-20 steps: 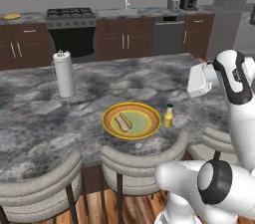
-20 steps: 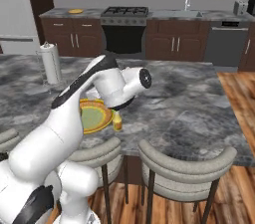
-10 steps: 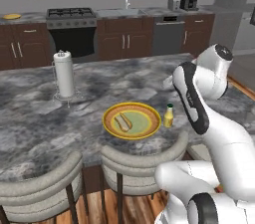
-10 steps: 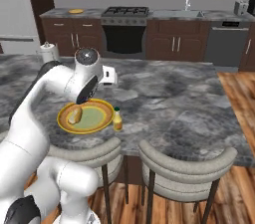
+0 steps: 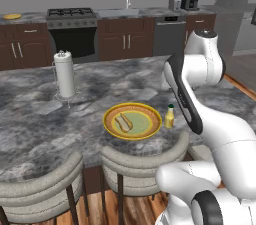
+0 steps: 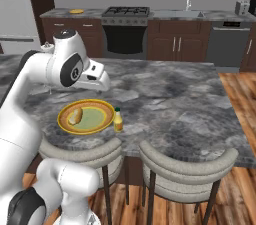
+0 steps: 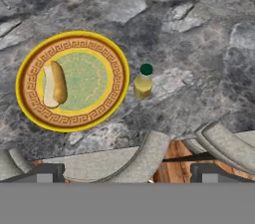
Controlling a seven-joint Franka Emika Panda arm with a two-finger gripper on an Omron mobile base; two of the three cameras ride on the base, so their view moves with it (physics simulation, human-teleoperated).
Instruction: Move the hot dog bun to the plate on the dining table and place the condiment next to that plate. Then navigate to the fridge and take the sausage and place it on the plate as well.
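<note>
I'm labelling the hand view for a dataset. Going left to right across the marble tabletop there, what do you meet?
Pale hot dog bun on the left part of the round yellow plate with a brown patterned rim → small yellow condiment bottle with a green cap, standing just right of the plate.

Arm body: glossy white rounded plastic links (image 5: 220, 129), smooth shells, no cables/screws visible. Dark grey/black joint rings + round black end cap (image 6: 68, 70) at elbow. Black stripe along forearm link. Claw (image 7: 127, 173): two small dark grey blocky tips.
</note>
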